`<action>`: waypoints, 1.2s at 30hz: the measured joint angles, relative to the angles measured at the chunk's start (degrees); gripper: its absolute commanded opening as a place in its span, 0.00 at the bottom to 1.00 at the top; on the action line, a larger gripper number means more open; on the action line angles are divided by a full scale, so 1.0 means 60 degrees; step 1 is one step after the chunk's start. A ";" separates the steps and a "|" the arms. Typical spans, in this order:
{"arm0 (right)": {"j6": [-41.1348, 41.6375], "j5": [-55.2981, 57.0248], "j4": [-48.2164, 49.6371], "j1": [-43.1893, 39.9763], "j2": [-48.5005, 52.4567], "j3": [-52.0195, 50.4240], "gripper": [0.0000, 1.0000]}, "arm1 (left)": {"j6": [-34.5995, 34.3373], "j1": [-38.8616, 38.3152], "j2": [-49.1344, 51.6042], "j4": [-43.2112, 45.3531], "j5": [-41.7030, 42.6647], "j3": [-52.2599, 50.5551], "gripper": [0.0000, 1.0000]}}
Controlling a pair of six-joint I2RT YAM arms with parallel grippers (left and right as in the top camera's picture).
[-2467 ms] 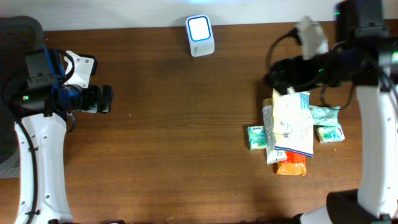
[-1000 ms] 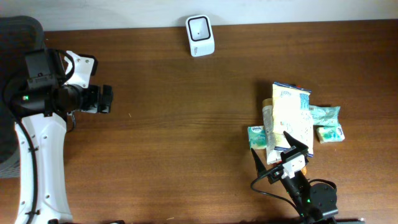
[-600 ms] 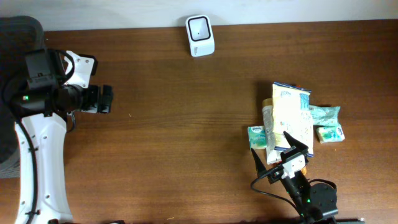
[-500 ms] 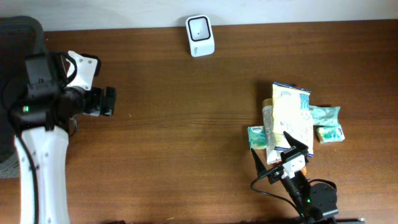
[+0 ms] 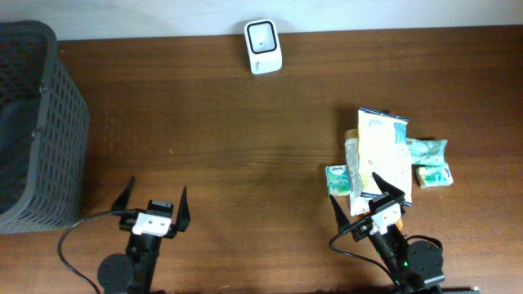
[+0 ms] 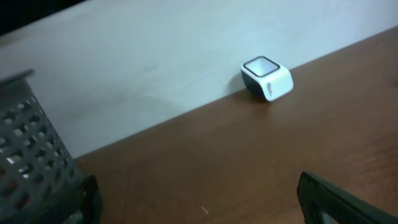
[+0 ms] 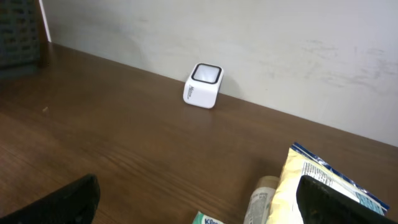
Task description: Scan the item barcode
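Observation:
The white barcode scanner [image 5: 263, 46] stands at the table's far edge, window facing up; it also shows in the left wrist view as the scanner [image 6: 267, 76] and in the right wrist view as the scanner [image 7: 203, 85]. The items lie in a pile at the right: a yellow bag [image 5: 384, 155] on top, a tube [image 5: 353, 163] beside it and green tissue packets [image 5: 337, 180]. My right gripper [image 5: 361, 198] sits open at the pile's near edge, one finger over the bag [image 7: 329, 186]. Low at the front left, my left gripper [image 5: 155, 198] is open and empty.
A dark mesh basket [image 5: 33, 122] stands at the left edge of the table, seen also as the basket [image 6: 31, 149] in the left wrist view. More green packets [image 5: 433, 174] lie at the pile's right side. Bare brown table [image 5: 245, 139] stretches between scanner, basket and pile.
My left arm has dropped from its raised place over the basket to the front edge, uncovering the basket. The right arm and the pile have stayed put over the last second.

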 measured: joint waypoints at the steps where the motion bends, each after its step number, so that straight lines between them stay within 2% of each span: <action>1: 0.0004 -0.0007 0.0000 0.0000 -0.0007 0.0000 0.99 | 0.0000 0.0000 -0.0171 0.0007 -0.0033 -0.0291 0.99; 5: 0.0004 -0.0004 0.0000 0.0000 -0.0007 0.0000 0.99 | -0.0080 0.0000 -0.0211 -0.0095 -0.0863 -0.0535 0.99; 9: 0.0004 -0.0004 0.0000 0.0000 -0.0007 0.0000 0.99 | -0.0765 0.0000 -0.0211 -0.0135 -0.1475 -0.0535 0.99; 36: 0.0000 -0.0004 0.0000 0.0000 -0.0007 0.0000 0.99 | -0.0798 0.0000 -0.0211 -0.0135 -0.1512 -0.0535 0.99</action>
